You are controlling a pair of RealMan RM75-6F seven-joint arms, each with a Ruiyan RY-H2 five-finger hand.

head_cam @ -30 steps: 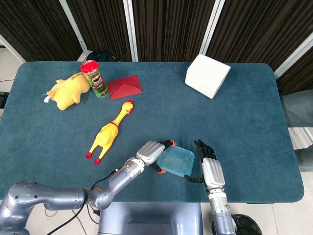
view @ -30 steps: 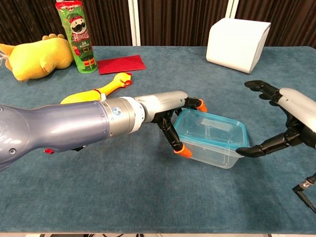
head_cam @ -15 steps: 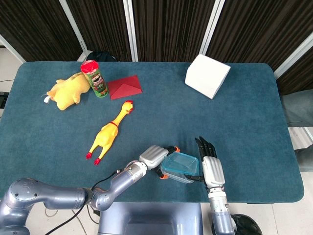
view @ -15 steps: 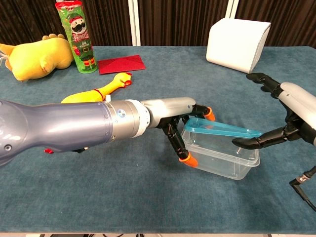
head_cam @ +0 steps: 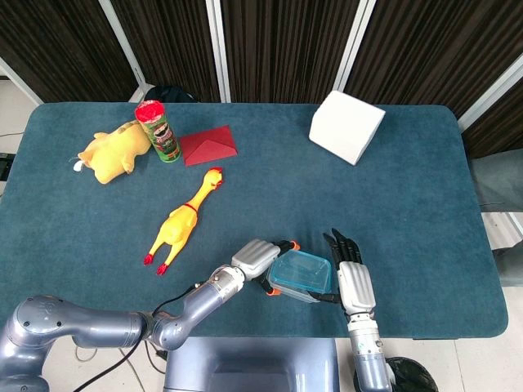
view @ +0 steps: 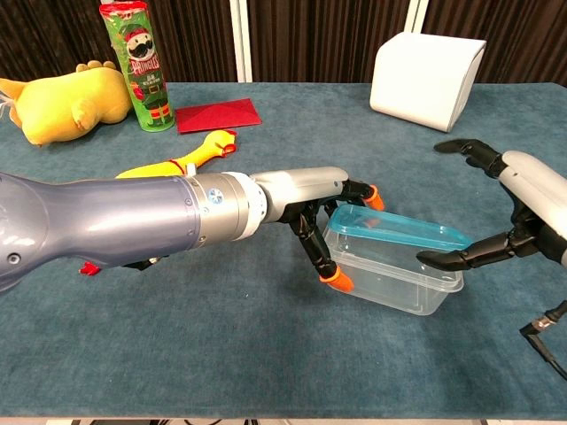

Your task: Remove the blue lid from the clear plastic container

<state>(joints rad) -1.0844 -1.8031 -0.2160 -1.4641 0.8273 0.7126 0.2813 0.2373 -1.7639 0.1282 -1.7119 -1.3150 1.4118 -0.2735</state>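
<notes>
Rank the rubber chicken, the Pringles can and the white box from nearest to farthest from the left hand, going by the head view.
From the left hand:
1. Rubber chicken, up and to its left.
2. Pringles can, far back left.
3. White box, far back right; close to the can's distance, so hard to call.

Blue-covered table: plush, can, red paper, rubber chicken, white box, container.

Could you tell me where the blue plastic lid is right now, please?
In the chest view, the blue plastic lid sits tilted atop the clear plastic container, between the left hand and right hand.
</notes>
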